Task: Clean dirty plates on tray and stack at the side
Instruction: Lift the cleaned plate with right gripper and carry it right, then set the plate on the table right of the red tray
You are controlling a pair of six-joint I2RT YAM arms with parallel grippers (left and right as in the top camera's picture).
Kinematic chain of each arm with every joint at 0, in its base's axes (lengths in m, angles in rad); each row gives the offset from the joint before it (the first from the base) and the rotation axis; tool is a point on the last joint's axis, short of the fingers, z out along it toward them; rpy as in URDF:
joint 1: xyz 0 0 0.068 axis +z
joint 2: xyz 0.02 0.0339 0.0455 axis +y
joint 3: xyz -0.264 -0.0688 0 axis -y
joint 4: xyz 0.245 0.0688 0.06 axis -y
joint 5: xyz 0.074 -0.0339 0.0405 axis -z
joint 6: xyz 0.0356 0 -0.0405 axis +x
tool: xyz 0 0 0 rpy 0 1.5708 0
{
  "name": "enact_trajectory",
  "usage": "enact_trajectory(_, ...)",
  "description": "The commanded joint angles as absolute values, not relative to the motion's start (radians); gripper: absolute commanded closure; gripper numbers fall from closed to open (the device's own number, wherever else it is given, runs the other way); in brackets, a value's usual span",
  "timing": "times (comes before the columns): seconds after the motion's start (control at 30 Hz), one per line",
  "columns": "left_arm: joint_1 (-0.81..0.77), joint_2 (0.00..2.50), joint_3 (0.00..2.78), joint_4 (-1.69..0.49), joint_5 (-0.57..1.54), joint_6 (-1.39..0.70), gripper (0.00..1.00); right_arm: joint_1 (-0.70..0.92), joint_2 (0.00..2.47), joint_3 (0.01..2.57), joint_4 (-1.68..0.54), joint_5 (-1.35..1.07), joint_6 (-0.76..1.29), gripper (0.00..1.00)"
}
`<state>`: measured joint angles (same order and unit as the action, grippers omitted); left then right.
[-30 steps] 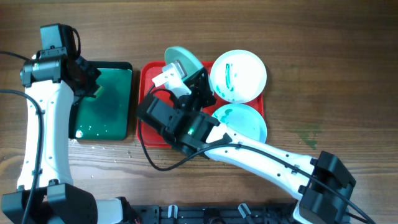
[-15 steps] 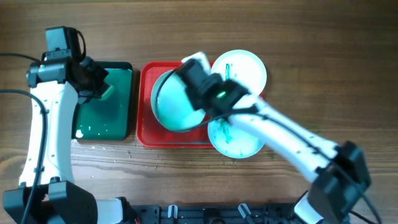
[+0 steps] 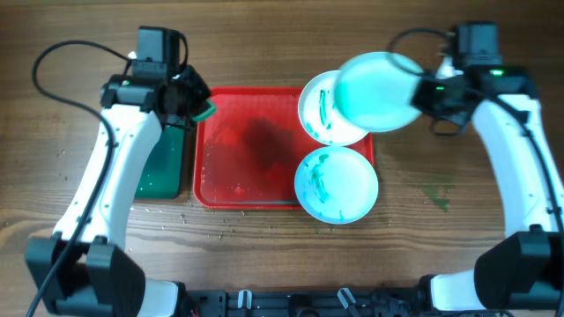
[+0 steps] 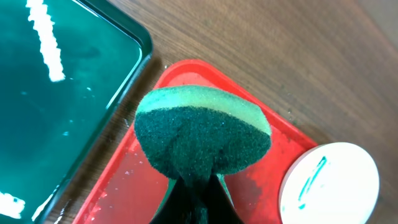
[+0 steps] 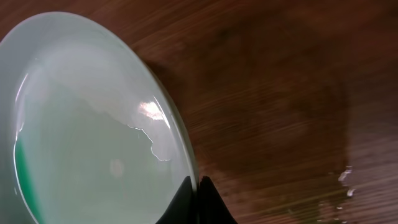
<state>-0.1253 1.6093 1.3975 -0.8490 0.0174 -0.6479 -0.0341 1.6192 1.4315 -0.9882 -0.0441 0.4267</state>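
Dark green tray [image 3: 163, 172]: by the table's [image 3: 441, 229] left edge, partly under the left arm; it holds a thin sheet of teal-green liquid.
Left gripper [image 3: 196, 107]: over the red tray's far-left corner, jaws pinching a sponge.
Sponge [image 4: 202, 134]: light green body, dark scouring face toward the wrist camera.
Red tray [image 3: 251, 150]: mid-table; left part bare and wet, with two plates on the right.
Far plate [image 3: 322, 113]: at the tray's far-right corner, streaked teal, partly hidden by the held plate.
Near plate [image 3: 337, 183]: at the near-right corner, overhanging the near edge, streaked teal.
Held plate [image 3: 374, 91]: raised above the tray's far-right corner, a green smear at one rim.
Right gripper [image 3: 432, 92]: near the table's far-right corner, clamped on the held plate's rim.
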Motion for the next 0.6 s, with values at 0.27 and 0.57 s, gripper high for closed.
enact_trajectory(0.27,-0.149,1.668,1.392,-0.829,0.014,-0.632,0.96,-0.325,1.657,1.205,-0.847,0.005,0.444,0.96)
enact_trajectory(0.57,-0.149,1.668,1.392,-0.829,0.014,-0.632,0.96,-0.325,1.733,1.147,-0.81,-0.085,0.367,0.65)
